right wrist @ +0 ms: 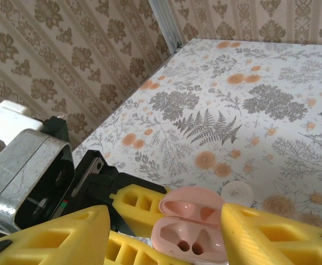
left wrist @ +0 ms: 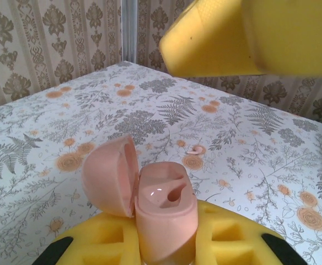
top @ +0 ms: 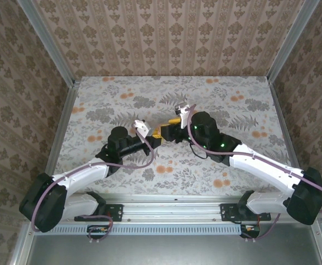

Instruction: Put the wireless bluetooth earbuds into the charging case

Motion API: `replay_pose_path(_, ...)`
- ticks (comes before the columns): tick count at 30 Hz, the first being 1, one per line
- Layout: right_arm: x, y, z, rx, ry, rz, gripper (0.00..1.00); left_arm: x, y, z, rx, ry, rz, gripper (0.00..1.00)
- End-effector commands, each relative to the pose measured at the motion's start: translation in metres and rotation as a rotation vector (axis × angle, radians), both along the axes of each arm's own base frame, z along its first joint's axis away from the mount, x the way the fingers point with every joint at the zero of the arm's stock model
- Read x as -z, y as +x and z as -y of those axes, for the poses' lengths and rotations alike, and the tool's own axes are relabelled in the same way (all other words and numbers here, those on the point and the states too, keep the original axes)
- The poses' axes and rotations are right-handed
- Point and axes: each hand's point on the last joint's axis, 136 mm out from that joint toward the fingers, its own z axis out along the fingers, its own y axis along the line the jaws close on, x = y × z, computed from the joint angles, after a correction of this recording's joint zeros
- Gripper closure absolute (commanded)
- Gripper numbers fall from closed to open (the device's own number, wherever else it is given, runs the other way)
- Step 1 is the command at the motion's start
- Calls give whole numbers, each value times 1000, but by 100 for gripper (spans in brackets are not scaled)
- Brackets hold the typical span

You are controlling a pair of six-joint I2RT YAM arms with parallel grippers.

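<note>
- 2 yellow foam fingers of the left gripper pinch the pink plastic charging case from both sides and hold it upright.
- The case lid stands hinged open, and 2 sockets face up in the right wrist view.
- Fingers of the right gripper are spread, 1 on either side of the case; contact cannot be told.
- 1 small whitish earbud lies on the floral-printed table, beyond the case and well apart from it.

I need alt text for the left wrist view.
The left gripper holds an open pink charging case between yellow foam fingers, its lid swung left. Another yellow foam finger hangs above, and a small pale piece lies on the floral table beyond.
</note>
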Motion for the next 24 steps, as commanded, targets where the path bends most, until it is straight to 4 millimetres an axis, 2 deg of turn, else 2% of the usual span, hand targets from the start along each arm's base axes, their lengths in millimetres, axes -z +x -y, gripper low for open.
replay_pose_path(1,-18,-1,8,9,67,12,43,-17,-1,4,28,-32,77,90)
replay_pose_path(6,1,9,20,47,54,-89,43,-9,7,-1,-30,-7,62,90)
replay_pose_path(11,40,15,34,55,23,-328,46,2,22,-15,-141,7,16,90)
replay_pose_path(13,50,14,38,37,13,-400,48,6,25,-22,-183,7,1,90)
replay_pose_path(17,65,14,57,39,-135,-525,49,14,26,-33,-221,18,-20,90)
replay_pose_path(19,81,18,70,84,-239,-609,51,18,27,-38,-244,32,-34,90)
replay_pose_path(24,122,26,94,212,-359,-843,54,25,32,-53,-286,42,-51,90)
